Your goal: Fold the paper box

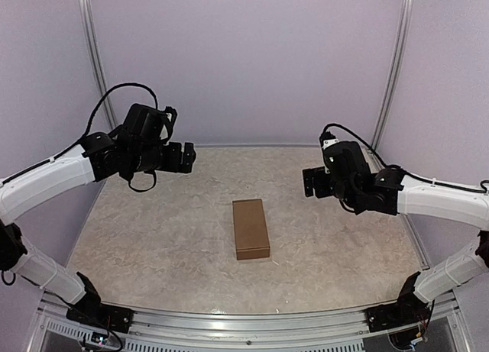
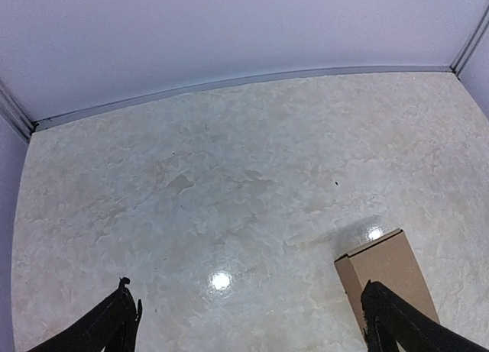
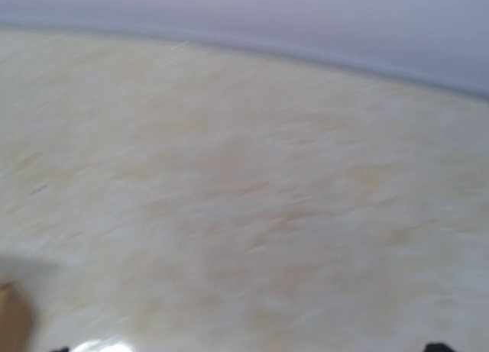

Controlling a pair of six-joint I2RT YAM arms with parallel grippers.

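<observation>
The plain brown cardboard paper box [image 1: 251, 228] lies closed at the middle of the marbled table [image 1: 153, 230]. The left gripper [image 1: 189, 157] and right gripper [image 1: 308, 181] hover well apart from it, both wide and empty. Folding looks finished; the next move calls only for checking that the flaps are tucked.

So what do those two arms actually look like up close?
Both arms match: the left arm and right arm have smooth white shells on the long sections, with black joints. Each ends in a boxy black wrist and a black hand, left hand and right hand, with two slim dark fingers. Thin black cables loop over each wrist.
</observation>
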